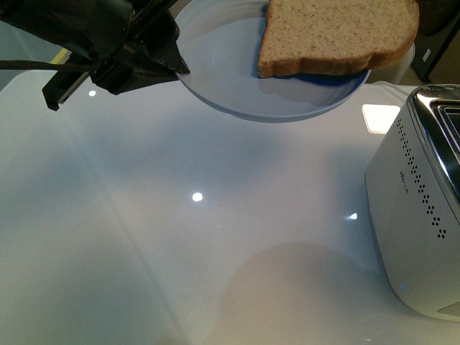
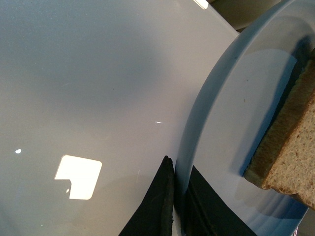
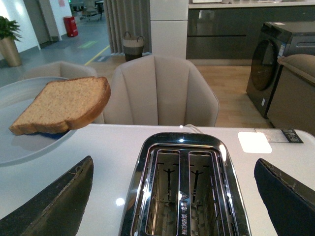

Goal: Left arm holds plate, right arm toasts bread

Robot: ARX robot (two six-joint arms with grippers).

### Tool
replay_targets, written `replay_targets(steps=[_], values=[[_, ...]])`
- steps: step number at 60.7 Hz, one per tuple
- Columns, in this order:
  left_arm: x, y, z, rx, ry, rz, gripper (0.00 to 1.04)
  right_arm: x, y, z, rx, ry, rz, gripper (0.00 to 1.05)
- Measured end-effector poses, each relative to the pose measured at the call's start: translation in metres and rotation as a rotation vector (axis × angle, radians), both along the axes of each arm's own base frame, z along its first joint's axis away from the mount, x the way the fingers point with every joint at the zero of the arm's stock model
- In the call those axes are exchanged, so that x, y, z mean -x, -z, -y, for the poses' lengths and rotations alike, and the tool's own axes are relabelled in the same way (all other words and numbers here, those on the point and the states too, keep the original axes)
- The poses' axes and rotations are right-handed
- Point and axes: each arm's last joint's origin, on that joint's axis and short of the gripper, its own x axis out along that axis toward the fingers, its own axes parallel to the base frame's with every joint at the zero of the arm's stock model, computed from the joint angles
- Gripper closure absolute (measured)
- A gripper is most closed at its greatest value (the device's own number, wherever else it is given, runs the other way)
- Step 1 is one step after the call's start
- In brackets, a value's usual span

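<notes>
Front view: the black left pincer (image 1: 169, 68) is clamped on the rim of the round, pale blue-grey plate (image 1: 237, 79), which it holds above the glossy white desk (image 1: 180, 237). The tan, brown-crusted bread slice (image 1: 338, 32) lies on the plate and overhangs its rim. A shiny steel toaster (image 1: 424, 208) stands to the right.

Left wrist view: the black fingers (image 2: 157, 206) pinch only the plate's edge.

Right wrist view: the right pincer (image 3: 173, 166) hangs wide apart and empty over the toaster's slots.

With such a narrow grip on the rim, a nudge while the bread slice is being taken could tilt the plate. The overhanging slice would likely then slide off.
</notes>
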Motion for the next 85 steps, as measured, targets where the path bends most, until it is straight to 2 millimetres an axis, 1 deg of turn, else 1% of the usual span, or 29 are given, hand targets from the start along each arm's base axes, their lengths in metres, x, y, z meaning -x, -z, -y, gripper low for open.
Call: replay_targets(steps=[9,17,41,43,47,48,50,53,59,64,70,73,85], values=[[0.004,-0.006,0.007,0.049,-0.012,-0.016,1.02,0.0,0.0,0.0,0.0,0.0,0.0,0.09],[0.009,-0.018,0.014,0.101,-0.002,0.005,1.02,0.0,0.0,0.0,0.0,0.0,0.0,0.09],[0.009,-0.019,0.015,0.108,-0.008,0.001,1.02,0.0,0.0,0.0,0.0,0.0,0.0,0.09],[0.009,-0.019,0.015,0.108,-0.008,0.001,1.02,0.0,0.001,0.0,-0.008,0.006,-0.03,0.09],[0.009,-0.019,0.015,0.108,-0.009,0.001,1.02,-0.002,0.001,0.0,-0.063,0.025,-0.219,0.09],[0.009,-0.019,0.015,0.107,-0.01,0.002,1.02,-0.004,0.002,0.0,-0.074,0.029,-0.275,0.09],[0.009,-0.019,0.015,0.108,-0.009,0.001,1.02,-0.008,0.001,0.0,-0.09,0.039,-0.329,0.09],[0.009,-0.019,0.015,0.109,-0.006,0.0,1.02,-0.014,0.0,-0.002,-0.107,0.047,-0.36,0.09],[0.009,-0.019,0.015,0.108,-0.008,0.001,1.02,-0.028,-0.006,-0.006,-0.146,0.035,-0.361,0.09],[0.009,-0.019,0.015,0.107,-0.01,0.002,1.02,-0.041,-0.015,-0.01,-0.182,0.024,-0.331,0.09],[0.009,-0.019,0.015,0.109,-0.007,0.001,1.02,-0.063,-0.026,-0.016,-0.23,-0.003,-0.289,0.09],[0.009,-0.019,0.015,0.109,-0.007,0.001,1.02,-0.077,-0.03,-0.019,-0.268,-0.029,-0.277,0.09],[0.009,-0.019,0.015,0.109,-0.008,0.001,1.02,-0.131,-0.03,-0.029,-0.397,-0.081,-0.268,0.09]])
